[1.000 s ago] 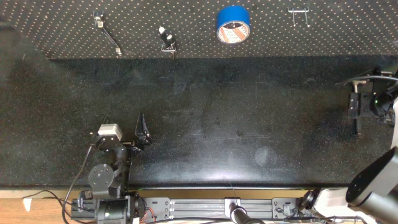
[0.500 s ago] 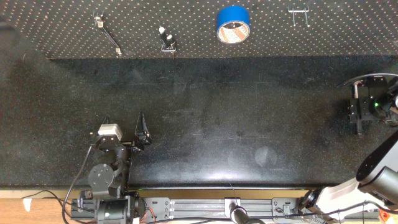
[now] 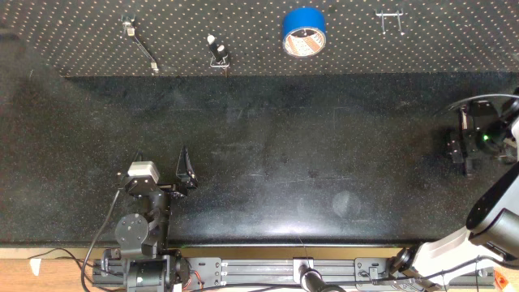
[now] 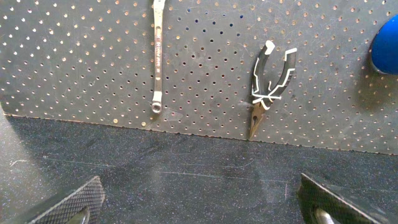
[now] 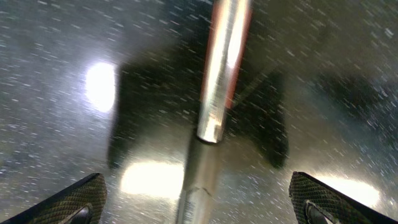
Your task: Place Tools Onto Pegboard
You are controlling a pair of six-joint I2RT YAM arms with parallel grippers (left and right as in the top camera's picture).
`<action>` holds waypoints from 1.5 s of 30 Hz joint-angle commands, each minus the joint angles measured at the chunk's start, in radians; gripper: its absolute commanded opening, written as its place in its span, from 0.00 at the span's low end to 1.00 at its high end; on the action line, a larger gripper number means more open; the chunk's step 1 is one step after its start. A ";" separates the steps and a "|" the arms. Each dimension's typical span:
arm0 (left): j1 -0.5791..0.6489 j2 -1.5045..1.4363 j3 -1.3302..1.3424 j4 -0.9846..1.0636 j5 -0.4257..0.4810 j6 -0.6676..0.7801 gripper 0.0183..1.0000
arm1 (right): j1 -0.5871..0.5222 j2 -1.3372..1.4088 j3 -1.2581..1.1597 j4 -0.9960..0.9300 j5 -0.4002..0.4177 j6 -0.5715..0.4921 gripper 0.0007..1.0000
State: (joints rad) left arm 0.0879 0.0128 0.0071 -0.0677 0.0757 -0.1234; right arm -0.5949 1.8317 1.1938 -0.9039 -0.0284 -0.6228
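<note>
**Right claw spread astride a metal bar; left claw spread before the pegboard**

The right claw [image 5: 202, 205] hangs close over the black tabletop [image 5: 56, 50]. Its two fingers [image 5: 68, 200] are set wide apart and grip nothing. Straight ahead of this claw, on the line midway between the fingers, runs a shiny metal bar [image 5: 217, 74] with a reddish edge (too blurred to say which tool it is). The bar points away from the claw. Each finger stands well to one side of it and neither touches it. Whether the bar lies flat on the tabletop or is tilted cannot be told. In the top view the same claw [image 3: 462, 150] sits at the table's far right, well short of the pegboard [image 3: 454, 40].

The left claw [image 4: 202, 208] is likewise spread and empty, low over the table and facing the pegboard from well back. Ahead of it and to its left a wrench [image 4: 158, 56] hangs upright on the board. Ahead and slightly to its right hang the pliers [image 4: 270, 81], handles edged in white and nose down, the tip just above the board's lower edge. Farther right of the claw, beyond the pliers, a blue tape roll [image 4: 385, 37] sits on the board. Farther right again is a metal hook [image 3: 391, 20]. All four are well apart from either claw.
</note>
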 commanded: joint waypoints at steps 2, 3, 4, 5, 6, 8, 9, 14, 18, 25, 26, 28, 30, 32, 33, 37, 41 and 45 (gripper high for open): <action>-0.005 -0.010 -0.002 -0.008 0.008 0.012 1.00 | 0.029 0.011 0.001 -0.020 -0.006 -0.053 0.96; -0.005 -0.010 -0.002 -0.008 0.008 0.012 1.00 | 0.027 0.011 0.001 -0.024 -0.006 -0.053 0.96; -0.005 -0.010 -0.002 -0.008 0.008 0.012 1.00 | 0.023 0.011 0.001 -0.029 -0.005 -0.053 0.96; -0.005 -0.010 -0.002 -0.008 0.008 0.012 1.00 | 0.018 0.011 0.001 -0.033 -0.005 -0.052 0.96; -0.005 -0.010 -0.002 -0.008 0.008 0.012 1.00 | 0.013 0.011 0.001 -0.037 -0.006 -0.052 0.96; -0.005 -0.010 -0.002 -0.008 0.008 0.012 1.00 | 0.008 0.011 0.001 -0.045 -0.005 -0.052 0.96; -0.005 -0.010 -0.002 -0.008 0.008 0.012 1.00 | 0.008 0.011 0.001 -0.047 -0.005 -0.052 0.96; -0.005 -0.010 -0.002 -0.008 0.008 0.012 1.00 | 0.008 0.011 0.001 -0.064 0.027 -0.031 0.96; -0.005 -0.010 -0.002 -0.008 0.008 0.012 1.00 | 0.008 0.012 0.001 -0.079 0.044 -0.026 0.96; -0.005 -0.010 -0.002 -0.008 0.008 0.012 1.00 | 0.008 0.012 0.001 -0.079 0.093 -0.025 0.96; -0.005 -0.010 -0.002 -0.008 0.008 0.012 1.00 | 0.008 0.012 0.001 -0.078 0.100 -0.025 0.96; -0.005 -0.010 -0.002 -0.008 0.008 0.012 1.00 | 0.008 0.012 0.001 -0.078 0.100 -0.025 0.96; -0.005 -0.010 -0.002 -0.008 0.008 0.012 1.00 | 0.008 0.012 0.001 -0.078 0.100 -0.025 0.96; -0.005 -0.010 -0.002 -0.008 0.008 0.012 1.00 | 0.008 0.012 0.001 -0.077 0.100 -0.026 0.96; -0.005 -0.010 -0.002 -0.008 0.008 0.012 1.00 | 0.008 0.012 0.001 -0.078 0.099 -0.026 0.96; -0.005 -0.010 -0.002 -0.008 0.008 0.012 1.00 | 0.008 0.012 0.001 -0.079 0.088 -0.026 0.97; -0.005 -0.010 -0.002 -0.008 0.008 0.012 1.00 | 0.008 0.012 0.001 -0.070 0.088 -0.025 0.98; -0.005 -0.010 -0.002 -0.008 0.008 0.012 1.00 | 0.008 0.024 0.001 -0.052 0.087 0.006 0.98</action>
State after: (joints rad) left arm 0.0879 0.0128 0.0071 -0.0677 0.0757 -0.1238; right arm -0.5823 1.8332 1.1938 -0.9588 0.0578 -0.6487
